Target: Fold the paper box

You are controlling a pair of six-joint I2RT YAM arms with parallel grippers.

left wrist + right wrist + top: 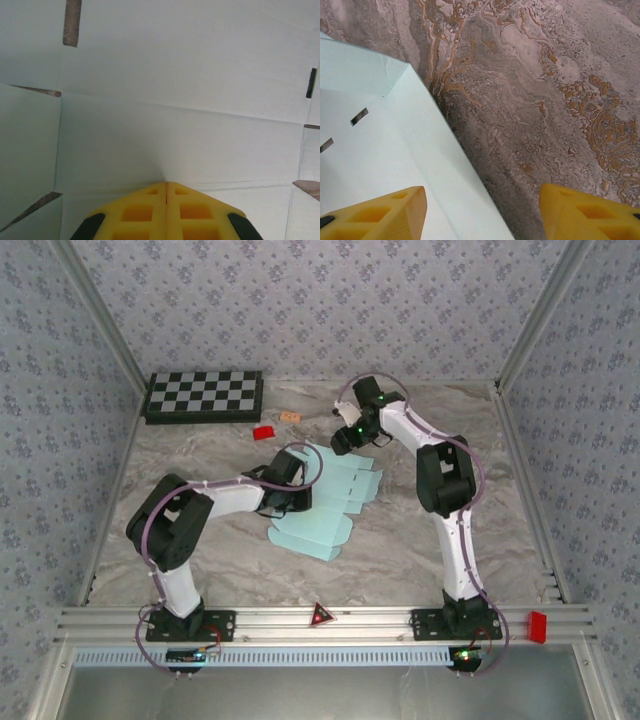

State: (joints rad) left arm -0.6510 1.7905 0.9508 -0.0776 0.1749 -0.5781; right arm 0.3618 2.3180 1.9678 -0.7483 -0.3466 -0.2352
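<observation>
Mid-frame overhead, the box point(312, 532) lies flat; up close, left gripper point(166, 184) is clenched against it, right gripper point(483, 194) spread wide, straddling its edge.

Left arm point(215, 502) folded low, elbow out to its left, forearm reaching right, left gripper point(166, 184) with yellow jaws pressed tip to tip, right arm point(445, 480) stretched forward then bent inward, right gripper point(482, 195) angled downward, jaws spread wide apart.

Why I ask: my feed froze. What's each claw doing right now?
Left claw: closed, empty, tips together over the paper box.
Right claw: open, empty, straddling the sheet's edge.
</observation>
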